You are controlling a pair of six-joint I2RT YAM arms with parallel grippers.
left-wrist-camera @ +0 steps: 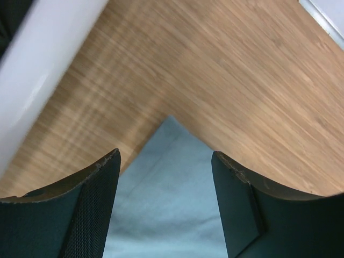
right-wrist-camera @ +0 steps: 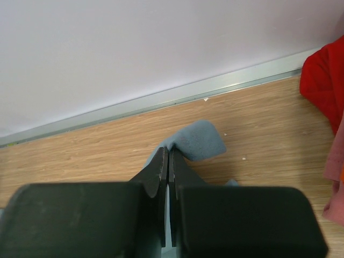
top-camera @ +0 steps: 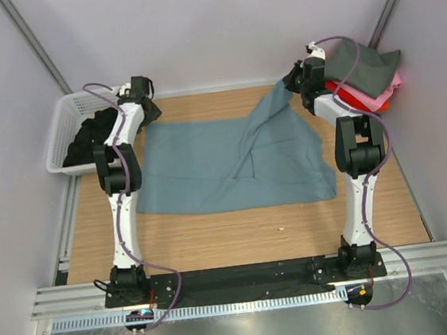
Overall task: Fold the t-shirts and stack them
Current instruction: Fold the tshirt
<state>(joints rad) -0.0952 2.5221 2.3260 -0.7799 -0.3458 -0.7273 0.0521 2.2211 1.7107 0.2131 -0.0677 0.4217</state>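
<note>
Right, the wooden table (top-camera: 238,234) fills the middle of the top view. The blue shirt (top-camera: 231,163) is spread across it, mostly flat. Its upper right corner is pulled up into a ridge that runs to my right gripper (top-camera: 296,81).

Upper right of that frame sits the pile (top-camera: 360,61): dark grey on top, pink under it, red and a sliver of orange at the edges. Upper left is the basket (top-camera: 58,135) at the table's left edge, with black cloth (top-camera: 85,142) heaped inside.

My left gripper (top-camera: 150,107) hangs at the shirt's upper left corner. In the left wrist view its fingers (left-wrist-camera: 86,209) are spread wide and hold nothing. Bare wood and the shirt's corner show between them.

In the right wrist view my jaws are pressed together on a fold of the blue shirt. A soft lump of it bulges out just past the tips, off the wood. The red shirt (right-wrist-camera: 322,80) pokes in at the right edge of that frame.
</note>
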